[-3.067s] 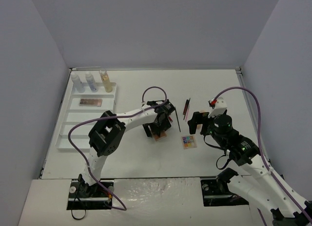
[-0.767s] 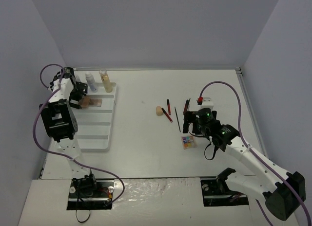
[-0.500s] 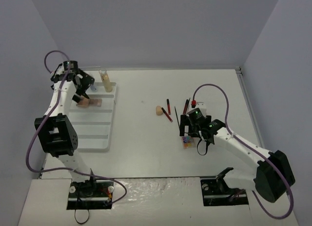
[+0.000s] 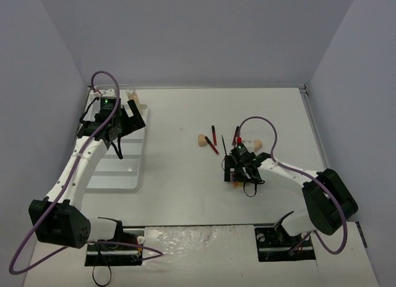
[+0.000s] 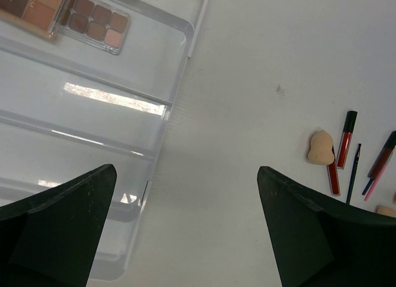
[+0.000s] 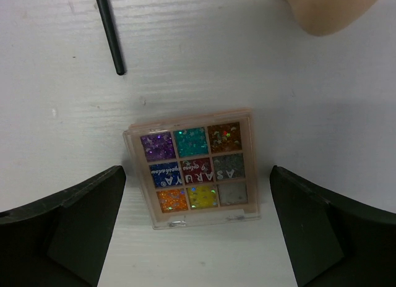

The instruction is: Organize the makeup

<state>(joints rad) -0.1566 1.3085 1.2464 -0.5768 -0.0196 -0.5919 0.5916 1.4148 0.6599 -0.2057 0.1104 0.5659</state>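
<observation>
My right gripper (image 6: 197,169) hangs wide open and empty over the glitter palette (image 6: 197,175), one finger off to either side. A black pencil (image 6: 109,30) and a peach sponge (image 6: 328,8) lie just beyond. My left gripper (image 5: 185,169), also spread and empty, hovers at the edge of the white tray (image 5: 179,89), whose second-farthest slot holds two brown eyeshadow palettes (image 5: 91,28).

left gripper (image 5: 185,175) and right gripper (image 6: 197,175) both hold their fingers (image 5: 68,225) spread wide.

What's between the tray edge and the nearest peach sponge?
Only bare table, per the left wrist view; the white tray and sponge lie well apart.
</observation>
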